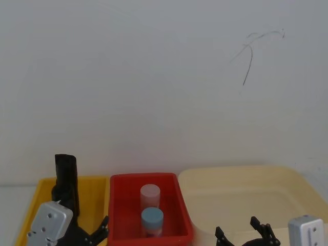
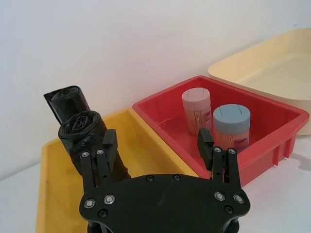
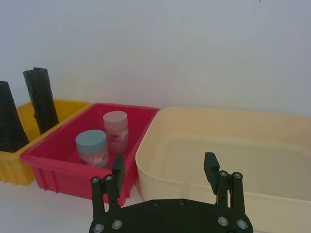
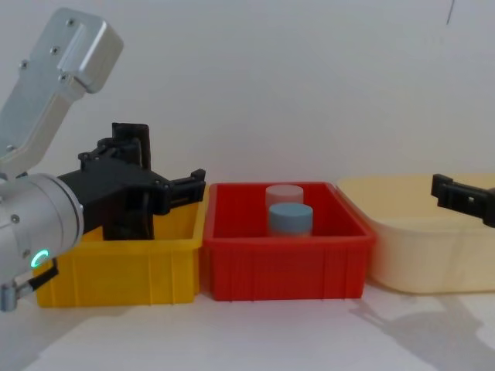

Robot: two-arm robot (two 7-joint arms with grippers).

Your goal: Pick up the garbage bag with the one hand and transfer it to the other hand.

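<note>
The garbage bag point(image 2: 86, 130) stands straight up, just in front of the open left gripper point(image 2: 156, 138); the open right gripper point(image 3: 164, 162) is far off.

Left gripper point(image 2: 156, 138) hangs over left bin point(image 2: 48, 194). Bag point(image 2: 86, 127) stands in that bin just ahead of one finger, roll point(image 2: 65, 99) behind it. Middle bin point(image 2: 262, 145), holding two jars point(image 2: 197, 109), lies to the gripper's right. Right gripper point(image 3: 164, 162) faces right bin point(image 3: 233, 141).
</note>
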